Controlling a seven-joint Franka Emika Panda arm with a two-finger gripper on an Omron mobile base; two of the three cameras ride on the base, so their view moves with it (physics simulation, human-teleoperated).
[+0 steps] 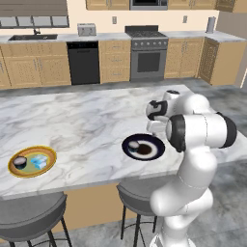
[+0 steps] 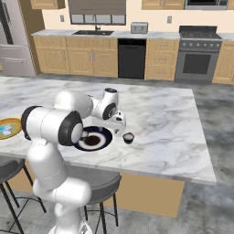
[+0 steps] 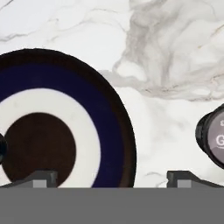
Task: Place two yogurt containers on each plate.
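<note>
Pale-topped cup [image 3: 214, 139] at right edge, off navy plate [image 3: 111, 113]; gripper [image 3: 111, 179] spread wide, empty. Best centred over cup before closing.

In the hand view the navy plate [image 3: 105, 113] runs off the left edge, a dark cup [image 3: 212, 140] is cut by the right edge, and its lid lettering is unreadable.

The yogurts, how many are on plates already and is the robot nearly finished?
The yellow plate looks done: a dark cup and a blue tub. The navy plate holds one cup. The last cup sits on the counter beside it, to the right of the open gripper.
</note>
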